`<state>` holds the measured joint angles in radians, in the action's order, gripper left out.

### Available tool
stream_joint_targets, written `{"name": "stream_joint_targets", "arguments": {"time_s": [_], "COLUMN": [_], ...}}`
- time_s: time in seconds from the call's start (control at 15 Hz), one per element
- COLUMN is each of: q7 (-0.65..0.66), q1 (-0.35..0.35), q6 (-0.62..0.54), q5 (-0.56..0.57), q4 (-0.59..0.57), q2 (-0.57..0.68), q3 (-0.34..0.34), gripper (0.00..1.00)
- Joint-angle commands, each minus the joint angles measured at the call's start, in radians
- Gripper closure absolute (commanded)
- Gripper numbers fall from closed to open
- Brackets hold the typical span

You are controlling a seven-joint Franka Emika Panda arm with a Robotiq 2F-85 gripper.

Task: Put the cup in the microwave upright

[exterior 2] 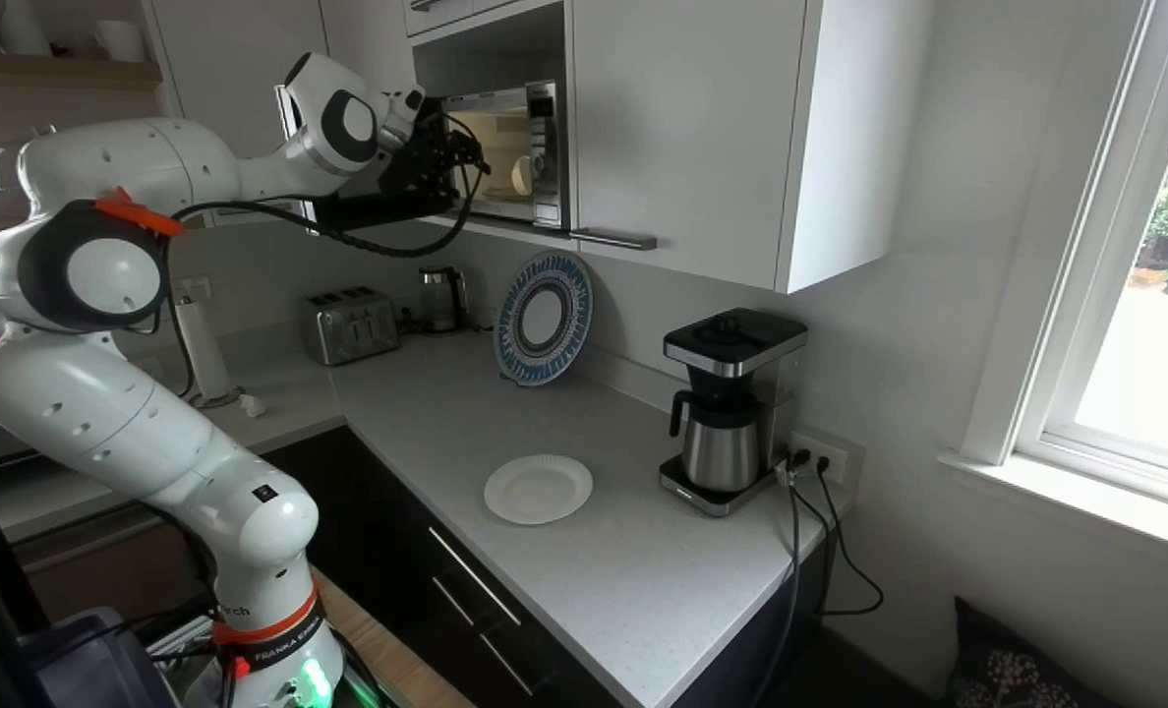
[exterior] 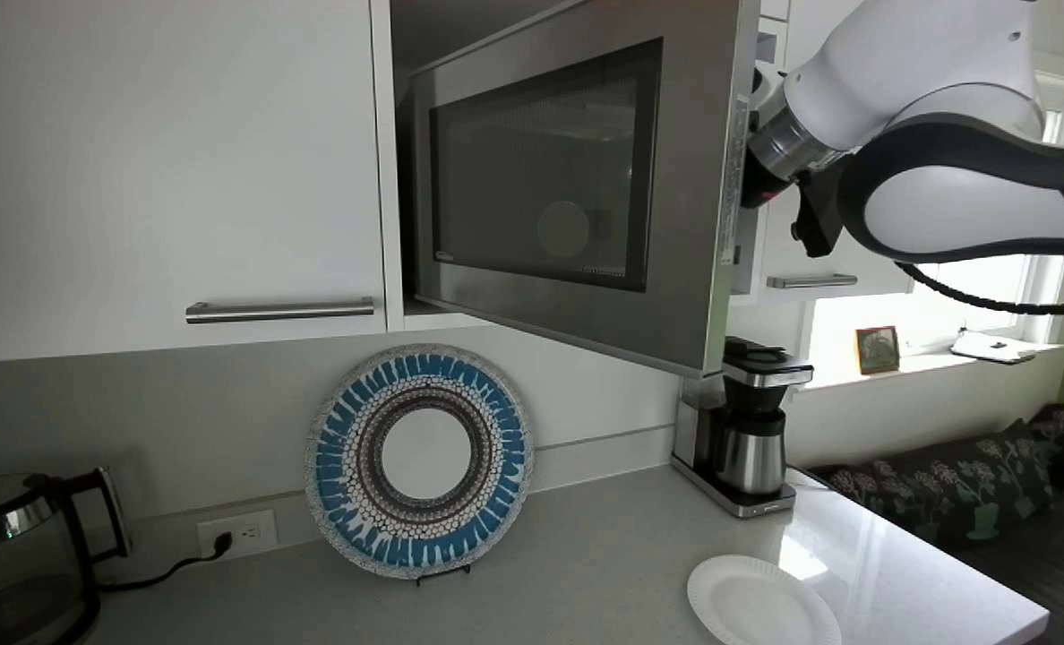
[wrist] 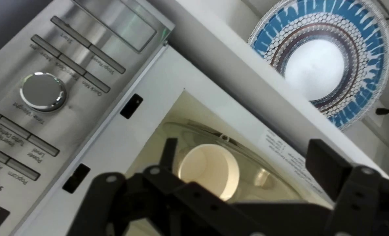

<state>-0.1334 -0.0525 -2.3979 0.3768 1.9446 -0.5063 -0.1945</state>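
The microwave (exterior 2: 546, 147) sits in the cabinet niche with its door open. Its open door (exterior: 695, 224) swings out toward the camera in an exterior view. A white cup (wrist: 211, 165) is inside, seen with its mouth facing the wrist camera; it looks tipped on its side on the glass turntable (wrist: 266, 183). It also shows in an exterior view (exterior 2: 522, 175) as a pale oval behind the opening. My gripper (wrist: 248, 159) is open and empty in front of the microwave opening. One finger overlaps the cup's side in the wrist view; contact cannot be told. In an exterior view the door hides the gripper.
The microwave's control panel (wrist: 83, 108) and cabinet shelf edge (wrist: 279, 88) border the opening. Below, a decorative blue plate (exterior 2: 545, 270) leans on the wall. A coffee maker (exterior 2: 731, 393) and white paper plate (exterior 2: 539, 489) stand on the counter (exterior 2: 584, 570). A toaster (exterior 2: 350, 326) is farther back.
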Motion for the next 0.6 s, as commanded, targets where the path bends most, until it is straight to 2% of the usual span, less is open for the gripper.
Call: {"name": "stream_joint_targets", "arguments": {"time_s": [0.0,0.2,0.53], "q7": [0.106,0.241,0.55], "q1": [0.064,0.115,0.171], "q6": [-0.13,-0.237,-0.215], "q5": [0.044,0.071,0.164], "q4": [-0.09,-0.145,-0.224], "q2": [0.118,0.204,0.308], "q3": [-0.011,-0.048,-0.14], "gripper": [0.0,0.0,0.0]}}
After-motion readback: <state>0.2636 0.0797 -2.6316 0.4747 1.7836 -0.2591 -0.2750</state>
